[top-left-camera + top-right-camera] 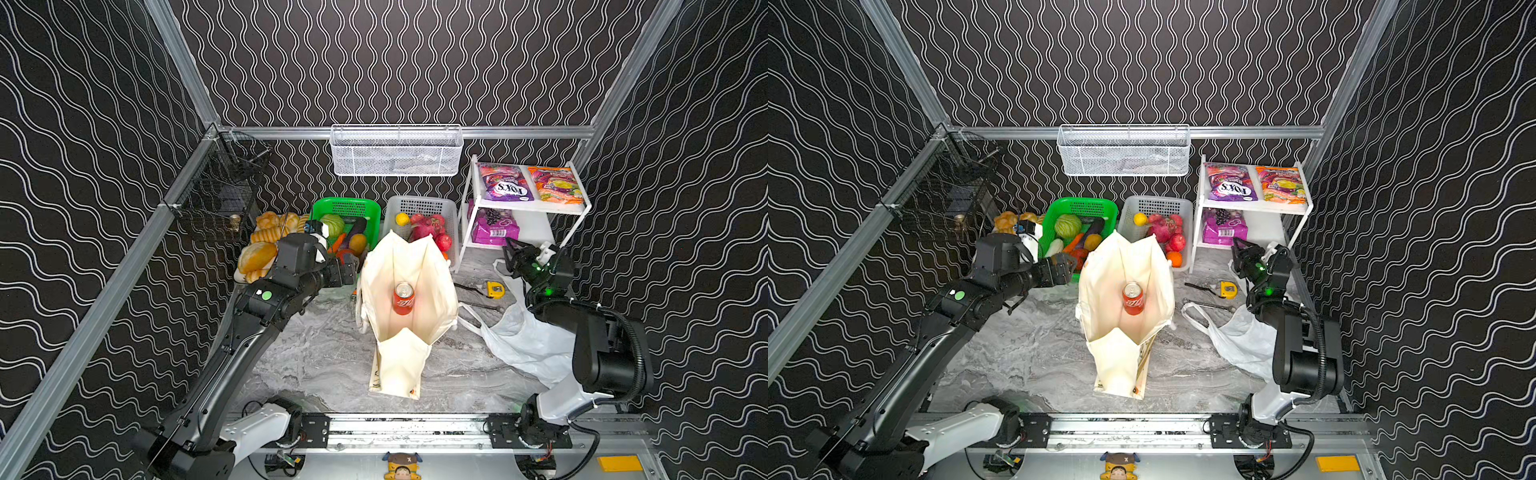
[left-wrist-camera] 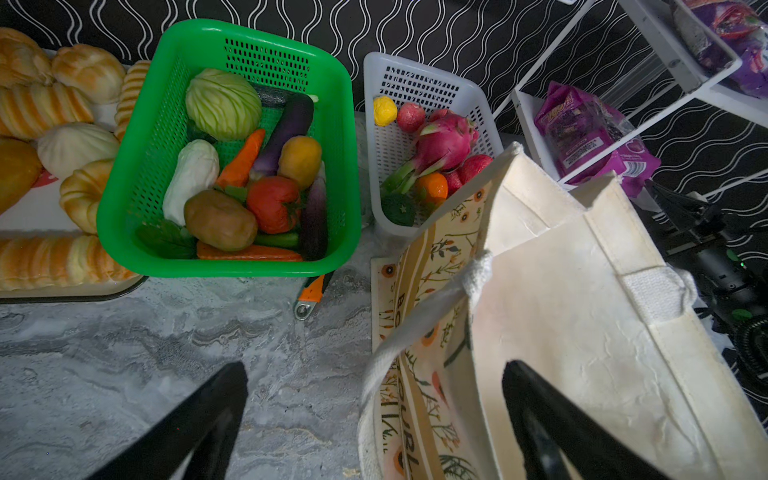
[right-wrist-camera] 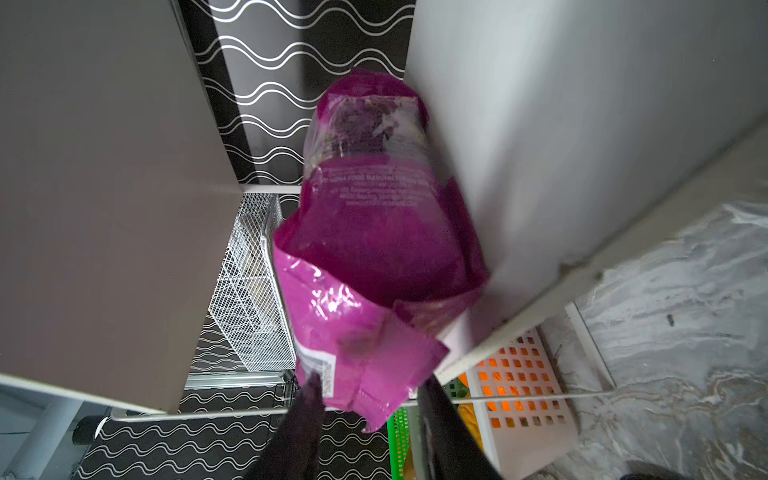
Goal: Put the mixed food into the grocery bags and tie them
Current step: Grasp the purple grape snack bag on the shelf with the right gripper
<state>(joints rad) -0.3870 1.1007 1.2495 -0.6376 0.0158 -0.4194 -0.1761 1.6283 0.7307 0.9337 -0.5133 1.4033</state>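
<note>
Here, marbled tabletop point(image 1: 316, 357) under tote point(image 1: 405, 365); wavy black walls point(image 1: 395, 62)

end effector point(image 2: 374, 419) agape | tote point(image 2: 561, 311) alongside | green basket point(image 2: 137, 166) holds vegetables point(image 2: 272, 203)

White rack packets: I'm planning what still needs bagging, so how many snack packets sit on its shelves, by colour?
Purple: 2, the upper purple packet and the lower purple packet
Orange: 1, the orange packet
Total: 3
</note>
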